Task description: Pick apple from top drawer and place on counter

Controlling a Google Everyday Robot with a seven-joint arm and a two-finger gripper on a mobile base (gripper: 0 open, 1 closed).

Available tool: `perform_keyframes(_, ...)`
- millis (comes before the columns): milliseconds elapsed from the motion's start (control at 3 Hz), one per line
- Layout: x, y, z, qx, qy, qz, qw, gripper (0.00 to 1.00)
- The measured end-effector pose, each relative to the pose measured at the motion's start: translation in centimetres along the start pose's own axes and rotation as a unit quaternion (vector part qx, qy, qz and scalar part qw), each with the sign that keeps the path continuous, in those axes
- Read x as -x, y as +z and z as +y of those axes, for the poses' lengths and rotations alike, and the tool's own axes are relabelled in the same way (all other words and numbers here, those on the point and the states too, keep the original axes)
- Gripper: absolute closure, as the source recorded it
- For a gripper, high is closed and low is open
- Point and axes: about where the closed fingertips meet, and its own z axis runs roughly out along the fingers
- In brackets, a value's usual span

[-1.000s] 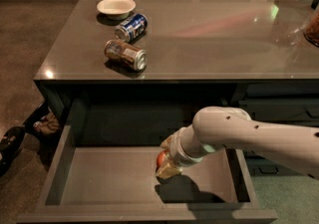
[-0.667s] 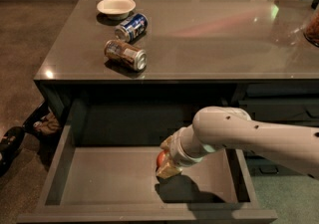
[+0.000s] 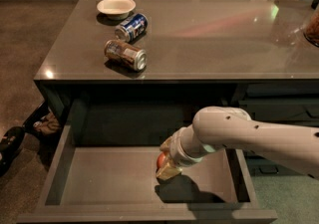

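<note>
Lingering unmoved at the apple's point(image 3: 160, 160) 4 o'clock inside the top drawer point(image 3: 102, 184), the gripper point(image 3: 167, 169) hasn't begun lifting; whether it grips, I cannot tell.

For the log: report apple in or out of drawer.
In. The apple is inside the top drawer, below its rim, at the gripper.

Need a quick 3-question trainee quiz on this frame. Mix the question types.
1. True or false: the apple lies on the counter.
2. Where is the hand? A) over the counter B) down in the open top drawer, at the apple C) on the floor
3. Short answer: which object lies nearest the white bowl?

Key: 1 false, the apple is in the top drawer; 2 B; 3 the blue can.
</note>
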Motion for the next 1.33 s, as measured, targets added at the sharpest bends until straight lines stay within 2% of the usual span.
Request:
perform_keyframes(333, 0.7, -1.3, -0.6, 0.001, 0.006, -0.014, 0.9999, 1.0)
perform_keyframes(667, 2.5, -3.7, -1.8, 0.013, 0.015, -0.053, 0.9984, 1.0)
perform_keyframes(1000, 4.9, -7.1, -3.3, 0.013, 0.01, -0.105, 0.9943, 1.0)
perform_keyframes(1333, 6.6, -11.8, -4.9, -0.022, -0.006, -0.141, 0.9897, 1.0)
